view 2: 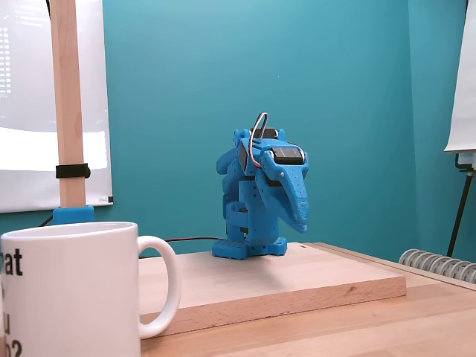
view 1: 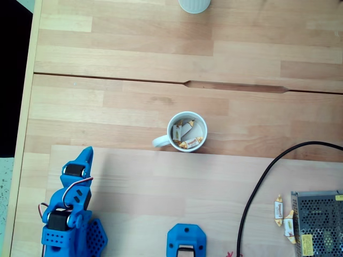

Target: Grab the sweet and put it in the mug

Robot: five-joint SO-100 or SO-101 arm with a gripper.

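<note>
Fixed view from above: white mug (view 1: 204, 140) near the middle of the bench, handle toward the view's left, several wrapped sweets (view 1: 187, 142) already lying inside. Loose sweet (view 1: 278, 208) near the bench's lower right corner, just beside the metal power supply (view 1: 320, 222), with a second sweet (view 1: 289, 227) touching or almost touching that box. Black cable (view 1: 256, 188) curving between mug and loose sweets. Blue arm (view 1: 67, 217) folded up at the lower left corner, gripper (view 1: 87, 151) pointing toward the view's top edge, well apart from the mug and from every sweet. Ribbed white cup (view 1: 194, 5) cut off at the top edge.

Fixed view from the side: mug (view 2: 71, 290) large in the foreground at left, arm (view 2: 253, 201) parked behind on the raised wooden board (view 2: 312, 286), gripper (view 2: 303, 222) drooping snout-down, jaws seemingly pressed together with nothing between them.

Probably very light, with a crinkly, slippery wrapper over a firm core. Best pinched across the plump middle, not by the flimsy twisted ends; likely to skid if nudged, with the power supply crowding one side
</note>
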